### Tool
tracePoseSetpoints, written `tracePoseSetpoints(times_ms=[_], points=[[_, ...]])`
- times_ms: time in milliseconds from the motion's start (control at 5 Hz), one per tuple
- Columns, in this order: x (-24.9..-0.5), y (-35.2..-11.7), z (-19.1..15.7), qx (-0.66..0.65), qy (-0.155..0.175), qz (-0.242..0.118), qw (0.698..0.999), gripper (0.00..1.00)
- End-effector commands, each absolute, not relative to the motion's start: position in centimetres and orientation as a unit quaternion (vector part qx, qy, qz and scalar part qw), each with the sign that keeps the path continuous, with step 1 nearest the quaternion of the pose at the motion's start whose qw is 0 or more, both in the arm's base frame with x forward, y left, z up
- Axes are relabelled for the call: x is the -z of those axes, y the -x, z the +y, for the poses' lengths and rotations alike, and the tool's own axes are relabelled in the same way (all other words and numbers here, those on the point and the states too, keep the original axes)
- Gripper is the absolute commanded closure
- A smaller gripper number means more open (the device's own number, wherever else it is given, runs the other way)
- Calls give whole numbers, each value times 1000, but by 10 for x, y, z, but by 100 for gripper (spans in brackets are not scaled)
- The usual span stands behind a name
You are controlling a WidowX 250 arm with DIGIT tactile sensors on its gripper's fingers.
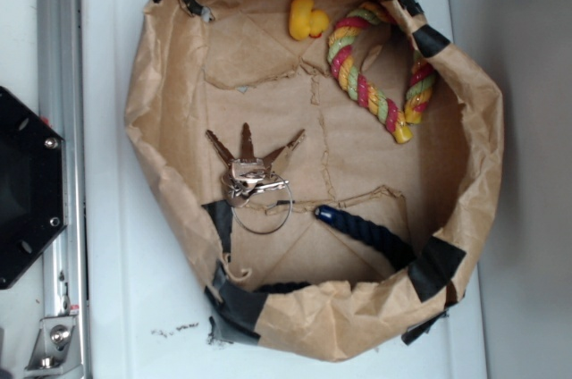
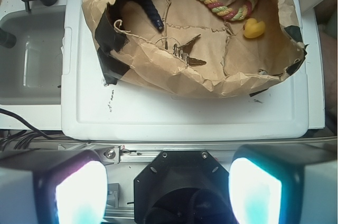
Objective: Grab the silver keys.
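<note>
We see the keys point(image 1: 248, 169) lying flat on the floor of a brown paper bag point(image 1: 156, 84) whose rolled-down walls ring them. In the exterior view they sit toward eight o'clock of the bag's floor, blades fanned toward twelve, with a wire ring trailing toward six. A blue rope point(image 1: 362, 229) lies near them at four o'clock; a striped rope toy point(image 1: 371, 71) and a yellow duck point(image 1: 307, 19) are well apart at one o'clock.

In the wrist view the gripper point(image 2: 169, 195) has its jaws spread wide and empty, and the keys point(image 2: 185, 52) lie toward twelve o'clock of them, beyond the bag's near wall. We judge the reach must clear that crumpled wall before descending.

The bag rests on a white counter point(image 1: 107, 218). The paper floor is creased and soft, so we expect thin flat keys to be hard to pinch.
</note>
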State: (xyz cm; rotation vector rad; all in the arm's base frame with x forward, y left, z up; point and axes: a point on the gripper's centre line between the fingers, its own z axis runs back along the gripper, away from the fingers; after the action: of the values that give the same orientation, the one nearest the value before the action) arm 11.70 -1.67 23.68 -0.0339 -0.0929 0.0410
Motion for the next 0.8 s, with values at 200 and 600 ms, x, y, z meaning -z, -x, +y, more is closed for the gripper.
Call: tracePoseSetpoints(times_ms=[200, 600], points=[[-233, -167, -8, -5, 41, -58, 997, 0], [-205, -205, 13, 54, 6, -89, 995, 0]])
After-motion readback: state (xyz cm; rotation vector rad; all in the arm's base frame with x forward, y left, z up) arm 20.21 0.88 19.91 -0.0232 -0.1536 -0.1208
